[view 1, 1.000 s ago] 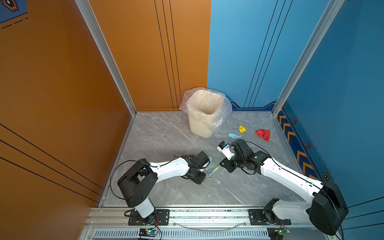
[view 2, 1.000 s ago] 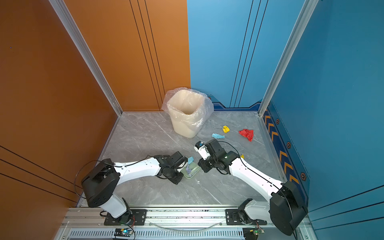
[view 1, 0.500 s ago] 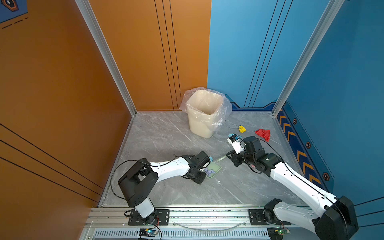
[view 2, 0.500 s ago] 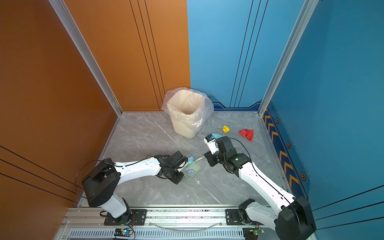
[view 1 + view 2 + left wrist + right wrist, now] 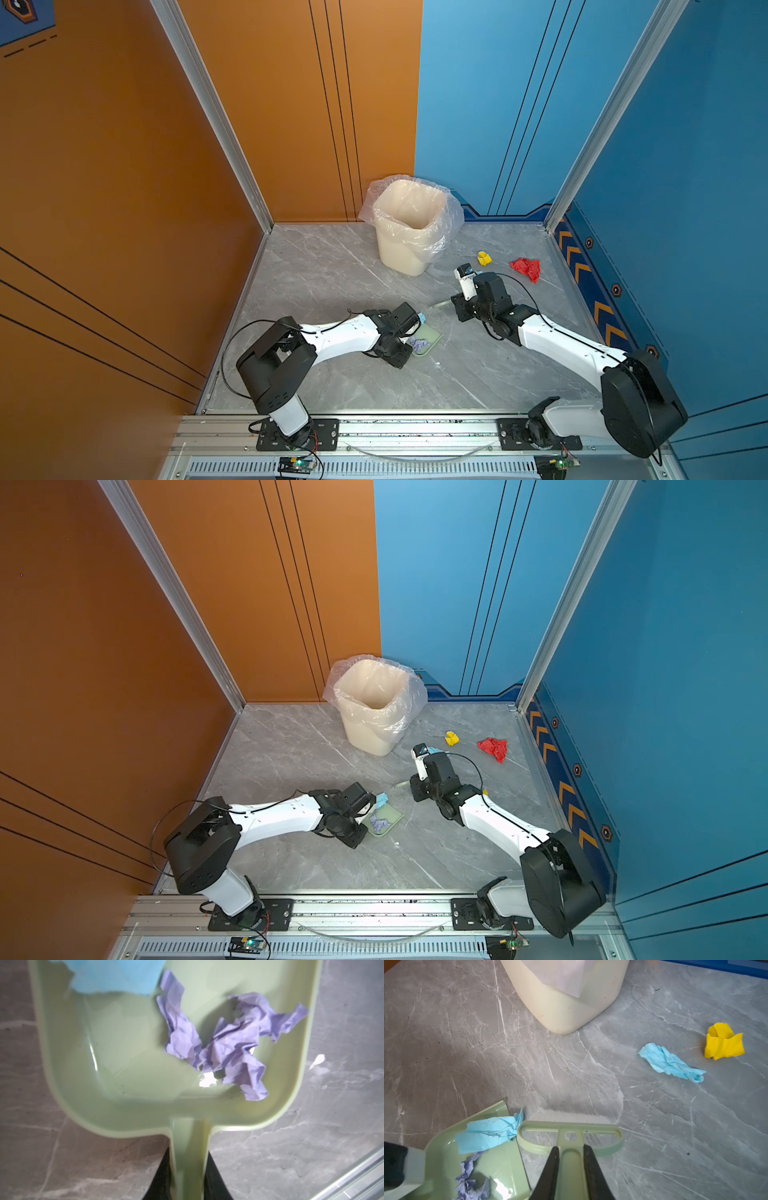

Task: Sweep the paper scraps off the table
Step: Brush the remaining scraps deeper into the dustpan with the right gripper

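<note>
My left gripper (image 5: 189,1159) is shut on the handle of the pale green dustpan (image 5: 128,1088), which lies on the grey table (image 5: 332,270). A lilac paper scrap (image 5: 224,1047) lies inside the pan and a light blue scrap (image 5: 488,1134) lies across its lip. My right gripper (image 5: 570,1153) is shut on the pale green brush (image 5: 569,1128), whose bristles rest on the table just beside the pan's mouth. Farther back on the table lie another light blue scrap (image 5: 670,1064), a yellow scrap (image 5: 722,1043) and a red scrap (image 5: 526,268).
The cream bin (image 5: 409,232) with its clear liner stands at the back middle, just behind the brush. Orange and blue walls close in the table on three sides. An aluminium rail (image 5: 415,419) runs along the front edge.
My right gripper has drawn the brush back from the dustpan's mouth toward the back right. The left arm and the dustpan have stayed where they were.
</note>
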